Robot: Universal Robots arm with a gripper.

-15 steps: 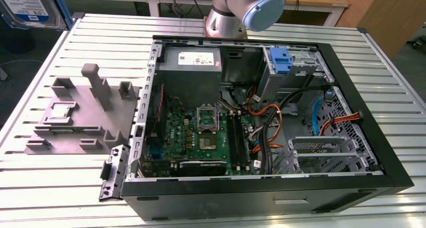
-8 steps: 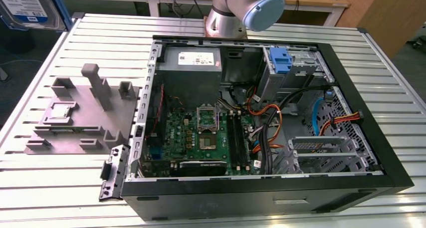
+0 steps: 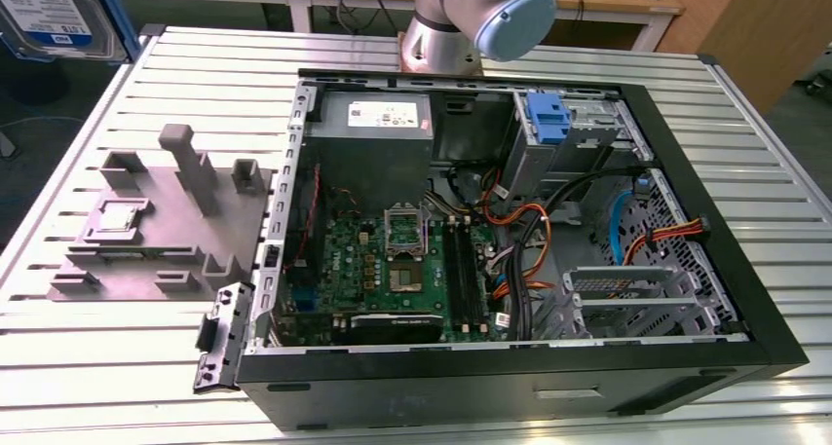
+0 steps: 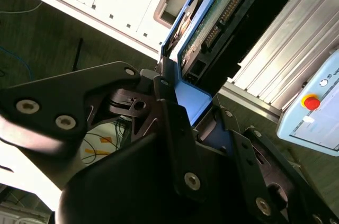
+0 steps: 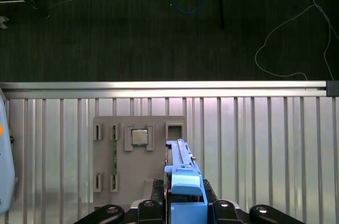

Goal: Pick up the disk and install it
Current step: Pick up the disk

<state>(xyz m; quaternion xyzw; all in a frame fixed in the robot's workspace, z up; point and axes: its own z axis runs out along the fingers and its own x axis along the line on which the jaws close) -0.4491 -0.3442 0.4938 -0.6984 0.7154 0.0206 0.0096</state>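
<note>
Gripper (image 4: 197, 108) clamped tight on the disk (image 4: 220, 20), which is held in the air.

In the second wrist view, the black fingers (image 4: 165, 89) pinch the end of the blue carrier from 2 sides. The disk extends away from them with its green circuit-board face showing, and its far end is cut off by the frame. In the first wrist view it stands edge-on between the jaws, in front of the grey fixture plate (image 5: 139, 152) on the slatted table (image 5: 265, 144), with dark floor beyond. The exterior view shows its labelled face in the upper corner on the exterior view's left, partly cropped and well apart from the open computer case (image 3: 520, 241).
</note>
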